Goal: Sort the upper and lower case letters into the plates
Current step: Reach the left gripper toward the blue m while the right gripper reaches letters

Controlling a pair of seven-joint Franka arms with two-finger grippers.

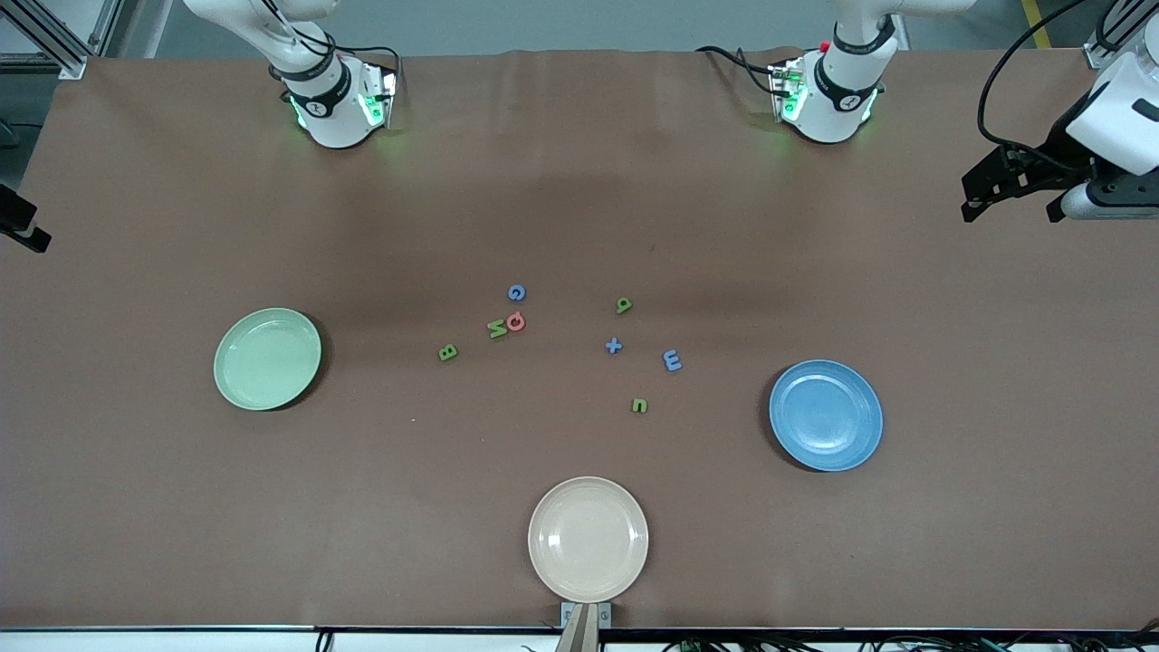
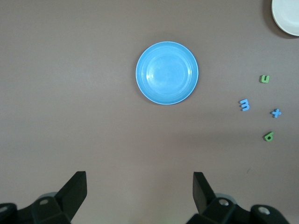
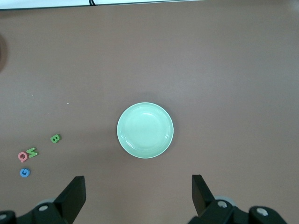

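Eight small letters lie loose in the middle of the brown worktop (image 1: 181,507), none on a plate. Toward the right arm's end sit a blue G (image 1: 516,292), a red Q (image 1: 516,321) touching a green M (image 1: 497,329), and a green B (image 1: 447,352) a little apart. Toward the left arm's end are a green a (image 1: 624,305), a blue x (image 1: 613,345), a blue E (image 1: 672,360) and a green n (image 1: 639,406). The mint green plate (image 1: 237,391) lies bare at the right arm's end, the blue plate (image 1: 855,450) bare at the left arm's end. A cream plate (image 1: 625,570) sits nearest the front camera. Both arms wait high up: the left gripper (image 2: 139,191) hangs near the blue plate, the right gripper (image 3: 138,193) near the mint one, each with jaws spread and holding nothing.
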